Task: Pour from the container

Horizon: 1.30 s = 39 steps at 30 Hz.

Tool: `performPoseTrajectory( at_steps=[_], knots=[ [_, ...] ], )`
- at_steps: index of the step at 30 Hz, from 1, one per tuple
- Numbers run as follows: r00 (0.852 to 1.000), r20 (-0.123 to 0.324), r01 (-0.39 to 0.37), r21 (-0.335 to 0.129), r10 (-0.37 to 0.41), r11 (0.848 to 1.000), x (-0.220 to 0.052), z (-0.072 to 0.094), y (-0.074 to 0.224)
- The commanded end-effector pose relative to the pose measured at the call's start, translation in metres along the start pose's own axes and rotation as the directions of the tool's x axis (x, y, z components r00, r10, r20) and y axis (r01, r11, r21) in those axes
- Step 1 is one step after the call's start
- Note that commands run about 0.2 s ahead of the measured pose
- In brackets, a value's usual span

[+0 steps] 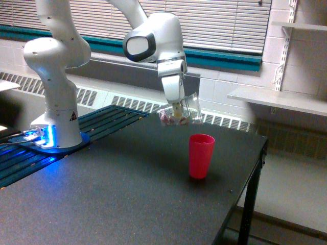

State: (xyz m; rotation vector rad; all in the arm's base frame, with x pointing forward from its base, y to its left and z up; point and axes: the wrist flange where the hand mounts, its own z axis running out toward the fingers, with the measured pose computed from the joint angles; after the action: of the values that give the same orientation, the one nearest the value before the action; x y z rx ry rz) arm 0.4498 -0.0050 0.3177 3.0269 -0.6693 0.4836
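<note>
My gripper (177, 108) is shut on the container (181, 113), a clear plastic one held tilted in the air with its mouth toward the exterior view's right. Small brownish-pink pieces (168, 119) lie in its lower left end. The container hangs above the black table and up-left of the pink-red plastic cup (201, 155), which stands upright on the table. Nothing is falling from the container.
The arm's white base (56, 102) stands at the exterior view's left on a blue-lit plate. The black table (117, 199) ends at an edge on the right, close to the cup. White shelves (278, 99) hang on the right wall.
</note>
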Motion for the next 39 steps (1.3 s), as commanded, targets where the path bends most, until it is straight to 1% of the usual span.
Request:
performPoseTrajectory(
  at_steps=[1,11,17,24,29,33,39],
  knots=[
    [1.000,0.016,0.015,-0.019,-0.015,1.000,-0.007,0.007,-0.009],
    [0.997,0.031,0.071,-0.064,-0.069,0.995,-0.010,0.012,-0.021],
    [0.995,0.048,0.087,-0.094,-0.083,0.992,-0.012,0.017,-0.020],
    [0.993,0.052,0.108,-0.142,-0.101,0.984,-0.011,0.018,-0.019],
    [0.993,0.056,0.114,-0.160,-0.106,0.981,-0.009,0.019,-0.018],
    [0.991,0.066,0.130,-0.178,-0.120,0.975,-0.008,0.020,-0.021],
    [0.983,0.084,0.178,-0.208,-0.164,0.962,-0.007,0.020,-0.032]
  ],
)
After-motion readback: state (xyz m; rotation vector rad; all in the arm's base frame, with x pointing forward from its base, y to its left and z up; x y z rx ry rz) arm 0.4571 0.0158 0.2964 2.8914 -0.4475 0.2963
